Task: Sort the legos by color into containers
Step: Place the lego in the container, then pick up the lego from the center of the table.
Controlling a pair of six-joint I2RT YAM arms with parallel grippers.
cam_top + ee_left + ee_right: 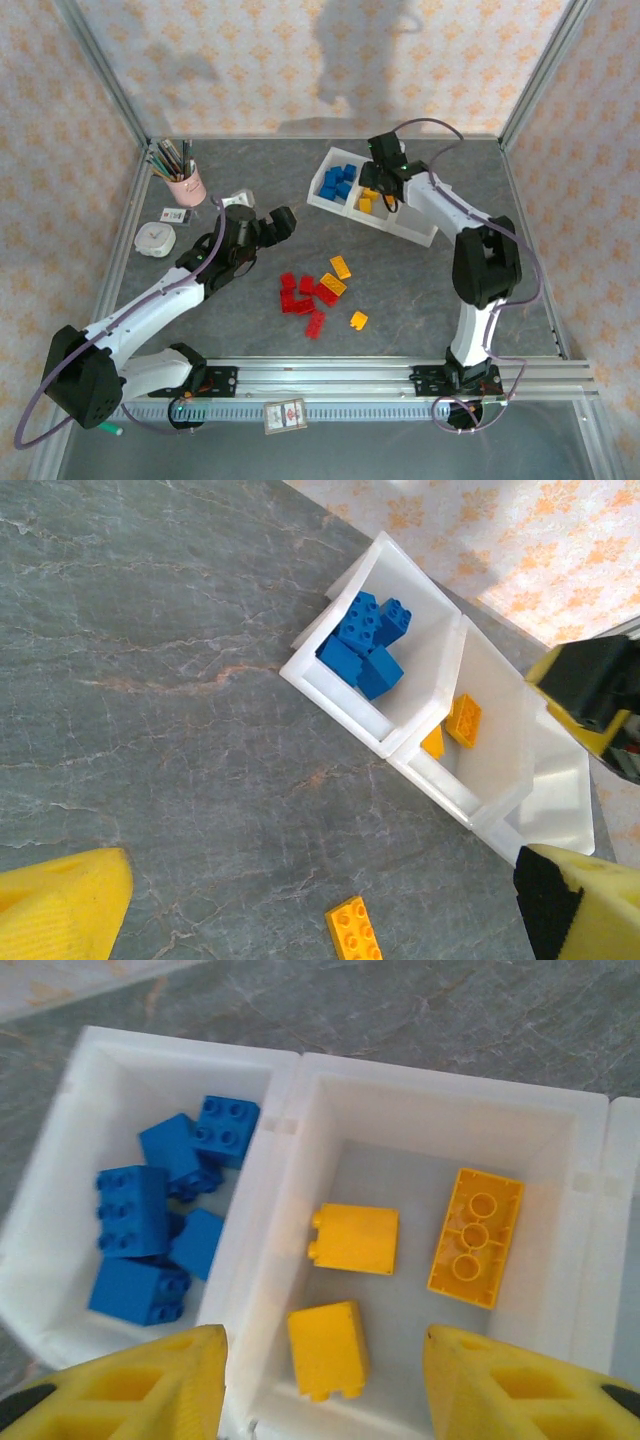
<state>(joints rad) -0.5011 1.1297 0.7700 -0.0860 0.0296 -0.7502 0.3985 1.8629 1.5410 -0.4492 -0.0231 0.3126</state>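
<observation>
Blue bricks (130,1210) – five; yellow bricks (355,1240) – six; red bricks (298,303) – about six; tray compartments (440,1075) – three.

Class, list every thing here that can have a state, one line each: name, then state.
Right gripper: open, holding nothing, above the middle compartment.
Left gripper: open, holding nothing.
Blue legos: sorted, in the end compartment.
Sorted yellow legos: three, in the middle compartment.
Loose yellow legos: three, unsorted, on the table.
Red legos: unsorted, on the table.

Tray (418,232) at table (430,310) rear-R, legos (340,183) in its L + mid compartments; loose legos (325,293) ctr, in front; cup (186,186) rear-L.
</observation>
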